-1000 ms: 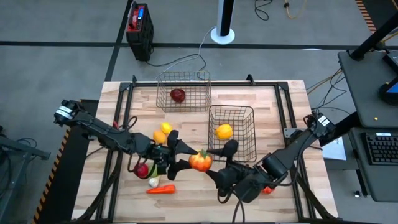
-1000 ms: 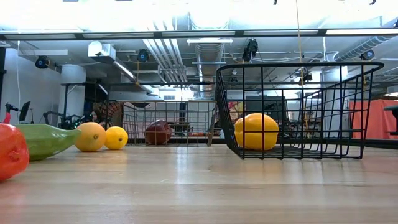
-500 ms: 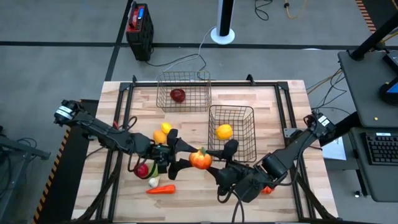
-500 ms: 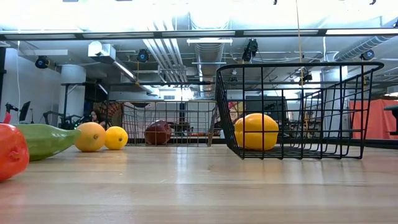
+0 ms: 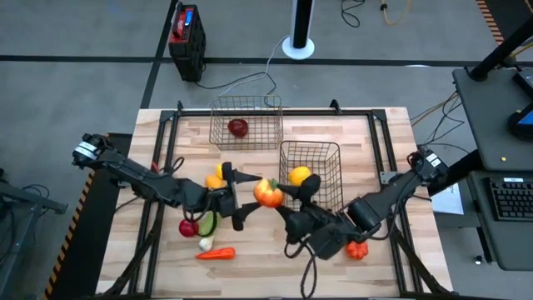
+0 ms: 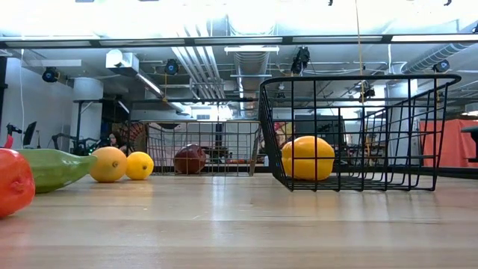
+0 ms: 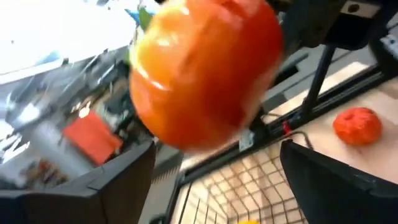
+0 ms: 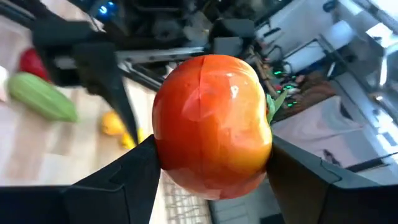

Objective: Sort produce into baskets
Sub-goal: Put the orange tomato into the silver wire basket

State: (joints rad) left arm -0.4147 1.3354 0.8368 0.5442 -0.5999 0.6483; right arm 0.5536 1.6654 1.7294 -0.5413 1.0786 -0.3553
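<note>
A: On the table (image 5: 366,133), two wire baskets: the far basket (image 5: 246,100) holds one dark red piece (image 5: 238,127), the near basket (image 5: 310,148) one yellow-orange piece (image 5: 299,176). Which step is in hand?

B: Carry of one piece, judged mid-transfer. Both arms meet just beside the near basket's left wall. The right gripper (image 5: 287,200) pinches the orange fruit (image 5: 266,193); its wrist view shows a finger pressed against each side. The fruit is off the board, outside the basket, close to its rim.

A: Left gripper?

B: The left gripper (image 5: 243,198) sits just beside the fruit on the side away from the basket, fingers spread. In its wrist view the fruit does not touch them. So it carries nothing.

A: Next move?

B: Judgement only: the right gripper must lift the fruit over the rim of the near basket and let go above the mesh floor, clear of the piece already there. The left fingers are close, so some room is needed first.

A: What remains loose?

B: Cucumber (image 5: 206,222), red piece (image 5: 190,227), garlic (image 5: 206,243), carrot (image 5: 216,254), yellow pieces (image 5: 218,175), and a red-orange piece (image 5: 357,250) under the right arm. Sorting looks well short of half done.
</note>
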